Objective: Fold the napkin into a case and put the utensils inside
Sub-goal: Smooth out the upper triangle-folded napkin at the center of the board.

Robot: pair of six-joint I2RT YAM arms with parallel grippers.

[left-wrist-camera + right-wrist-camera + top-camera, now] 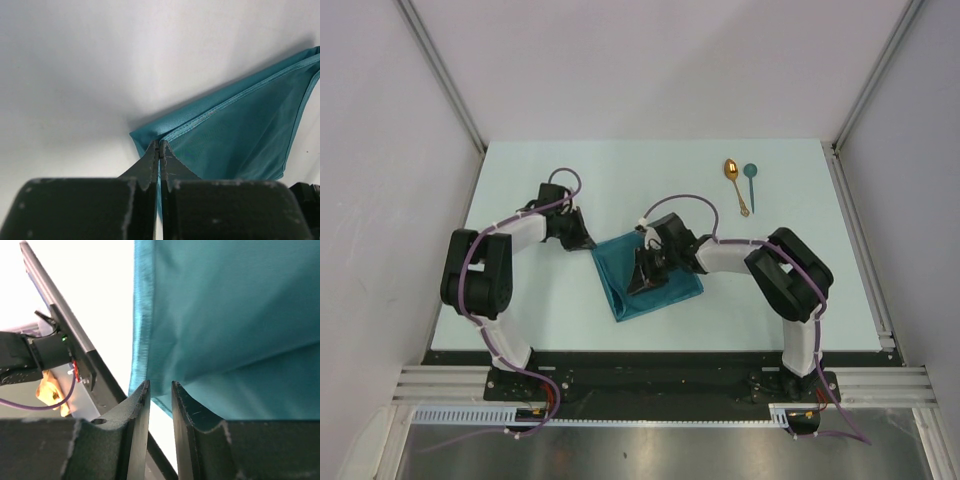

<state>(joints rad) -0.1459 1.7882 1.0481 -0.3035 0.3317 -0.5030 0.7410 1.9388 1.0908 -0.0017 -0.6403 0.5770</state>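
The left gripper (pixel 159 150) sits at the napkin's far left corner. Its two fingers are pressed tight together right on that corner, so it looks like it is pinching the cloth there.

The napkin (pixel 620 290) lies in the middle of the table (pixel 540 300). It is already folded over, because two edges lie on top of each other near the left corner. But it is still a wide, slanted shape. It is not yet a thin case that a spoon could slide into.

The right gripper (pixel 643 280) is right over the middle of the napkin. Its fingers are very close, with only a thin gap. The cloth's edge goes down into that gap, but it is not holding the napkin yet.

The gold spoon (pixel 737 190) and the teal spoon (pixel 751 190) lie side by side, well apart from the napkin, to its right and farther back. Nothing is touching them.

So I think the job is only partly done. The folding has started. More folds are left, and then both spoons still have to go inside.
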